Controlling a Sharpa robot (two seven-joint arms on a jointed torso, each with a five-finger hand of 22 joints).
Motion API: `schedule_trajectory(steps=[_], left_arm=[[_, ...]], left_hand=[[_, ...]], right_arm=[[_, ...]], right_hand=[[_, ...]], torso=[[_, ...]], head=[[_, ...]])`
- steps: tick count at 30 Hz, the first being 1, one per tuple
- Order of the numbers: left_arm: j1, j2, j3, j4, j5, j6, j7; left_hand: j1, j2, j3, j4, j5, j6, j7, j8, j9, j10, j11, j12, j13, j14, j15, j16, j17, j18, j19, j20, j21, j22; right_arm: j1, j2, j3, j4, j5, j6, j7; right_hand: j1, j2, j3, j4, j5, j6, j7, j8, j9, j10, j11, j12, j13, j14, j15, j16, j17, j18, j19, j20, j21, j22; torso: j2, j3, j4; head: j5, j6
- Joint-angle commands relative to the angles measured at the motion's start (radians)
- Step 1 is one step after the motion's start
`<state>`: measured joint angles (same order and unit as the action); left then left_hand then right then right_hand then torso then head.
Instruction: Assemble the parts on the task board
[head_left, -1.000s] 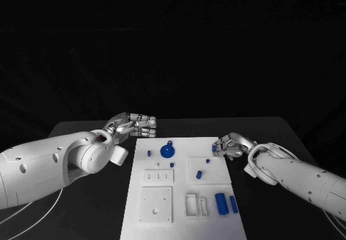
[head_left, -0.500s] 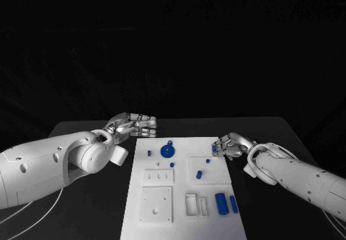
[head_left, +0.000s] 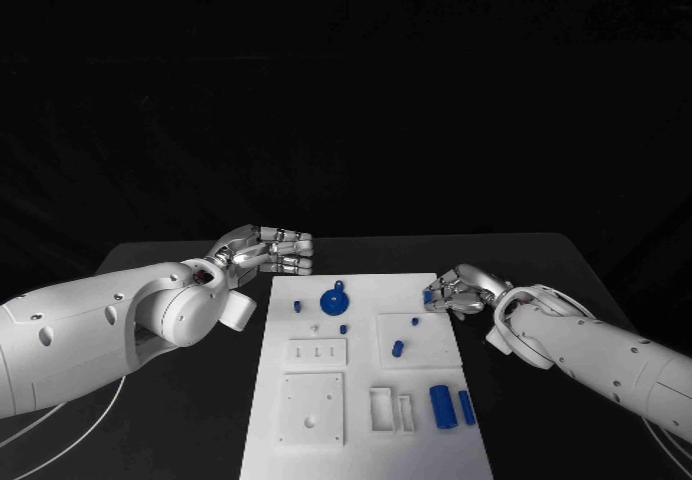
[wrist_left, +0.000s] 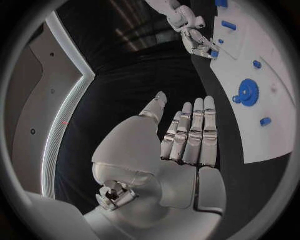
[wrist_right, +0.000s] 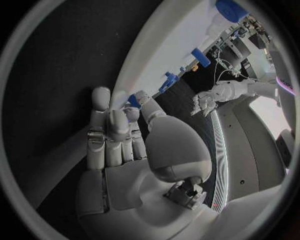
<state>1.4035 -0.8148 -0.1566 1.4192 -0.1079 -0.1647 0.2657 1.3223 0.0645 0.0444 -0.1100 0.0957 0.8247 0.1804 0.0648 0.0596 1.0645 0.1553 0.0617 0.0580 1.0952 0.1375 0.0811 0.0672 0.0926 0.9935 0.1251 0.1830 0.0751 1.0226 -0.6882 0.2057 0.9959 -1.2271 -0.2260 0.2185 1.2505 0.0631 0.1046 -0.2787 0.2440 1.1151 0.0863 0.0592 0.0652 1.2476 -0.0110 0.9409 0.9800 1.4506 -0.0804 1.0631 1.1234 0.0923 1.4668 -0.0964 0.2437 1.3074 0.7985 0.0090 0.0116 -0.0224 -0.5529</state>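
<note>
The white task board (head_left: 368, 400) lies in the middle of the black table. A blue gear (head_left: 335, 298) and several small blue pegs, two of them (head_left: 398, 349) on a raised square, sit on its far half. Two blue cylinders (head_left: 441, 407) lie near its right front. My right hand (head_left: 464, 291) hovers at the board's far right edge and pinches a small blue part (wrist_right: 133, 101) between thumb and finger. My left hand (head_left: 268, 250) hangs off the board's far left corner, its fingers (wrist_left: 190, 135) straight and side by side, holding nothing.
White blocks with slots and holes (head_left: 315, 408) stand on the board's near half. A pale cable (head_left: 58, 425) runs over the table under my left arm. Black tabletop (head_left: 548, 265) surrounds the board.
</note>
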Motion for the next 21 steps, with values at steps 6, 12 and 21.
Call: schedule_trajectory(steps=[6,12,21], left_arm=[[0.0,0.001,0.0,0.002,-0.006,0.018,0.005],[0.0,0.001,0.0,0.002,-0.011,0.02,0.003],[0.001,0.002,0.001,0.001,-0.069,0.025,-0.047]], left_hand=[[0.006,0.002,0.0,-0.003,0.003,-0.008,0.0,-0.003,-0.001,-0.008,-0.002,0.001,0.001,0.0,0.002,0.004,0.001,-0.007,-0.003,0.001,0.0,0.0],[0.008,0.003,0.0,-0.003,0.003,-0.006,0.0,-0.002,-0.001,-0.008,-0.002,0.001,0.001,0.0,0.002,0.004,0.001,-0.007,-0.003,0.001,0.0,0.0],[-0.007,0.011,0.003,0.011,-0.008,0.123,-0.026,0.01,0.006,0.125,-0.051,0.017,0.002,0.117,-0.052,0.085,0.019,-0.011,0.075,-0.044,0.052,0.022]], right_arm=[[-0.006,0.005,-0.003,-0.007,-0.005,0.002,-0.009],[-0.006,0.007,-0.003,-0.009,-0.004,-0.027,-0.015],[-0.005,0.001,-0.001,0.006,0.01,-0.053,-0.035]], right_hand=[[-0.021,-0.002,0.03,0.007,-0.011,0.026,-0.007,0.004,0.002,0.005,-0.012,0.005,0.005,0.003,-0.004,0.006,0.005,-0.006,0.034,-0.006,0.01,0.026],[-0.022,-0.001,0.03,0.013,-0.014,0.045,-0.013,0.004,0.004,0.009,-0.016,0.007,0.007,0.005,-0.007,0.01,0.009,-0.008,0.035,-0.009,0.015,0.027],[-0.02,0.0,0.041,0.011,-0.024,0.057,-0.017,0.004,0.004,0.014,-0.019,0.008,0.011,0.006,-0.009,0.012,0.014,-0.011,0.036,-0.012,0.017,0.026]], torso=[[0.0,-0.0002,0.0002],[0.0,-0.0005,0.0],[-0.002,0.0,-0.0021]], head=[[-0.001,-0.002],[-0.001,-0.002],[-0.001,0.001]])
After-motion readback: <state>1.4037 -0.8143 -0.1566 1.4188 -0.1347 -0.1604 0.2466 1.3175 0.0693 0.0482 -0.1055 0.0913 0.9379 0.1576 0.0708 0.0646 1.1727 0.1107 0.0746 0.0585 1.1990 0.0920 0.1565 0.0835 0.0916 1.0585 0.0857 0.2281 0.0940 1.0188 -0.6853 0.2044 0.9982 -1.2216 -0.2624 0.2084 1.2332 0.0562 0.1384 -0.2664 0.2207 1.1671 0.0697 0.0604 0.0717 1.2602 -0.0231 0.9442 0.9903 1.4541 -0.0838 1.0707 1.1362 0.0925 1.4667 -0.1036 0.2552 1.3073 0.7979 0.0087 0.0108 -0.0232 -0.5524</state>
